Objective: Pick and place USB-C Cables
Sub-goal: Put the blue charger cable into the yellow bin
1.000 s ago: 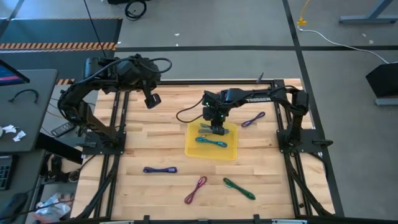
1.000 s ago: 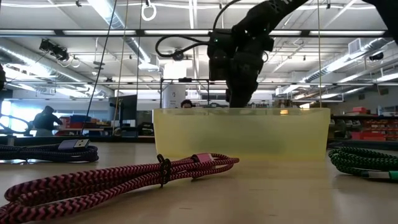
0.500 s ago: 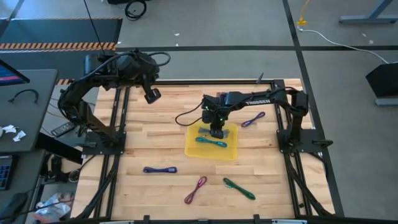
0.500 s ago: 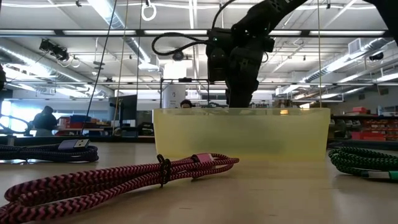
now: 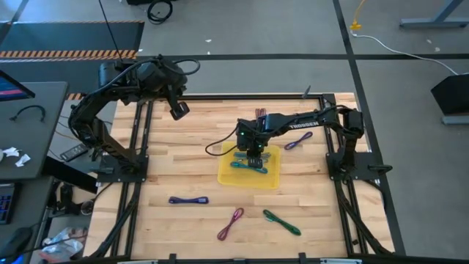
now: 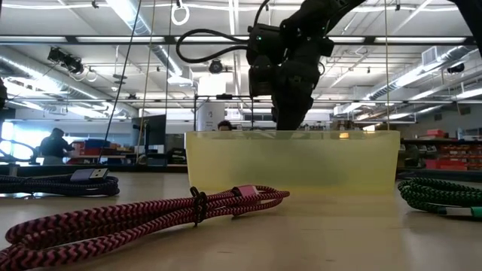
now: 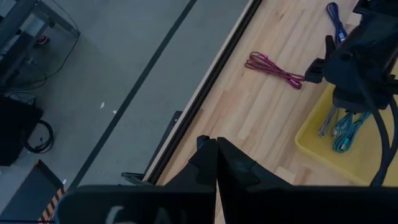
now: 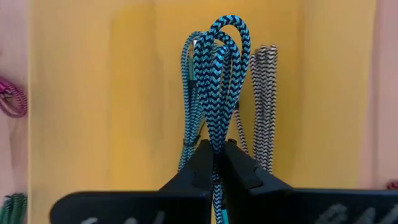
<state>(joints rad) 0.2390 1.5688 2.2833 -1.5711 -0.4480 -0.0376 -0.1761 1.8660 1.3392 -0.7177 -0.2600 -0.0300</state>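
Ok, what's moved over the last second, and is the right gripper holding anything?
The right gripper has shifted slightly over the yellow tray toward its middle, shut on a teal cable that hangs above a grey cable in the tray. The left gripper has drawn back a little, shut and empty. The cables on the table have not moved.

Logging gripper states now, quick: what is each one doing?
Left gripper: shut, holding nothing.
Right gripper: shut on the teal cable over the yellow tray.

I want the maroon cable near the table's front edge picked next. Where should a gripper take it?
Grip the maroon cable from straight above at its tied middle, fingers across its narrow width. It lies flat and diagonal, with bare wood on both sides.
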